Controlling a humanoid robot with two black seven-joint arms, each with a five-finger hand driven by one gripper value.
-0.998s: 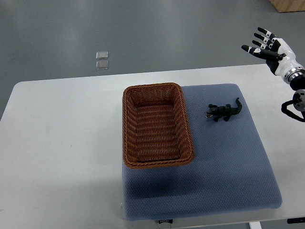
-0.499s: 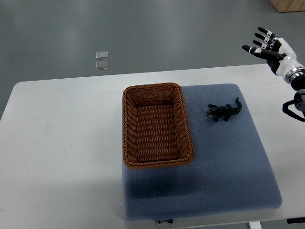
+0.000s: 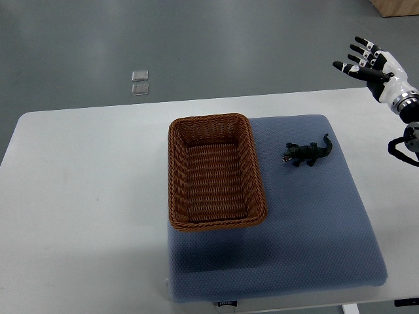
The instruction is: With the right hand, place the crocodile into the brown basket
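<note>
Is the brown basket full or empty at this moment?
Empty. The brown basket shows only bare woven floor; the crocodile lies outside it on the blue mat, to its right.

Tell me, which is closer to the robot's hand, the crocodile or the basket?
The crocodile. It lies on the blue mat to the right of the brown basket, on the side where the open right hand is raised.

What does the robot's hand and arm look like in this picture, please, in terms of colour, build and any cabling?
Only the right hand shows, at the upper right. It has black, segmented fingers with pale bands at the joints and a white shell over the back. A silver ring forms the wrist, and below it a black cable loops beside a grey joint at the picture's edge. No left arm appears.
</note>
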